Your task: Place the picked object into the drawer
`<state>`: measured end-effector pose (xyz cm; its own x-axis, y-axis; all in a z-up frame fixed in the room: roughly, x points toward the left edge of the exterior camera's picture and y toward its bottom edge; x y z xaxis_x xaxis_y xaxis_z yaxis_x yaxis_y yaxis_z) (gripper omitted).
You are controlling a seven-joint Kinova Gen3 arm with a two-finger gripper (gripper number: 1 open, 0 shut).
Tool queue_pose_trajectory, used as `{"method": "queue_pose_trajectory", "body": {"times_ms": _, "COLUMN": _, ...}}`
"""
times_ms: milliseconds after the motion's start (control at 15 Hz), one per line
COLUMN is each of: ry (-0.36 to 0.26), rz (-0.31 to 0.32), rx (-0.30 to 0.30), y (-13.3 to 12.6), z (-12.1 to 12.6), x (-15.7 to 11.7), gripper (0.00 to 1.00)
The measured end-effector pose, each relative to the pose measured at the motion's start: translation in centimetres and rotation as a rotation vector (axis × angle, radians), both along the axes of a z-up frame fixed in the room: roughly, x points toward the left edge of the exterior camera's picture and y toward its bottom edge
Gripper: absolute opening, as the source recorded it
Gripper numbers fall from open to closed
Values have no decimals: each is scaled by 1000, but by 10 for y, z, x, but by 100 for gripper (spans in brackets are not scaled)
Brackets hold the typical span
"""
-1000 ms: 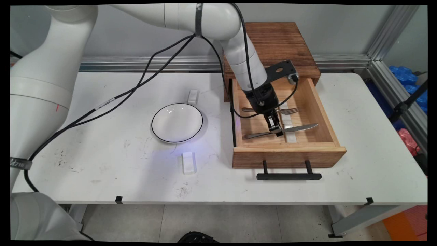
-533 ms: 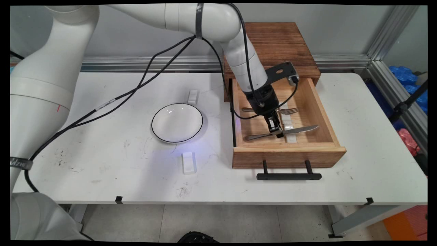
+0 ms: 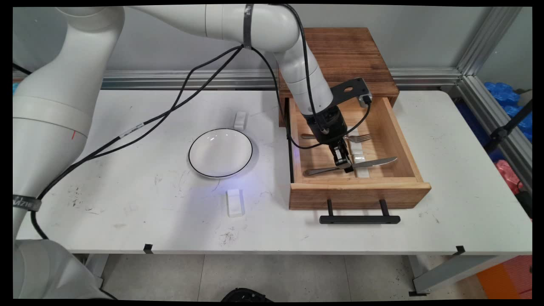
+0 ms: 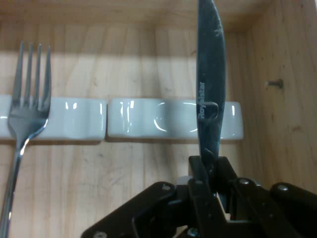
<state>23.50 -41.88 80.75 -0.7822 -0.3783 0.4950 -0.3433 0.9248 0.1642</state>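
**Knife clamped inside the open drawer**

Main view: The gripper [image 3: 345,163] reaches down into the open wooden drawer [image 3: 361,193], its fingers closed on a table knife [image 3: 374,162] near mid-length. Handle and blade extend to either side of the fingers. A fork [image 3: 359,137] lies just behind.

Hand view: The knife [image 4: 210,89] runs straight ahead from the gripper [image 4: 210,173], crossing a white ceramic rest [image 4: 148,118]. The fork [image 4: 27,114] lies well to its left, on a second rest.

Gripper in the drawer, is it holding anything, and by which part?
The gripper is shut on the knife, pinching it about midway, where blade meets handle.
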Motion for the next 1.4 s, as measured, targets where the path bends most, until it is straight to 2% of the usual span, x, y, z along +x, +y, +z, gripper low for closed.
{"method": "queue_pose_trajectory", "body": {"times_ms": 1267, "ry": 0, "rz": 2, "rx": -15, "y": -10, "z": -7, "x": -1, "gripper": 0}}
{"method": "queue_pose_trajectory", "body": {"times_ms": 1333, "ry": 0, "rz": 1, "rx": -15, "y": -10, "z": -8, "x": -1, "gripper": 100}}
{"method": "queue_pose_trajectory", "body": {"times_ms": 1400, "ry": 1, "rz": 1, "rx": -15, "y": -10, "z": -8, "x": -1, "gripper": 100}}
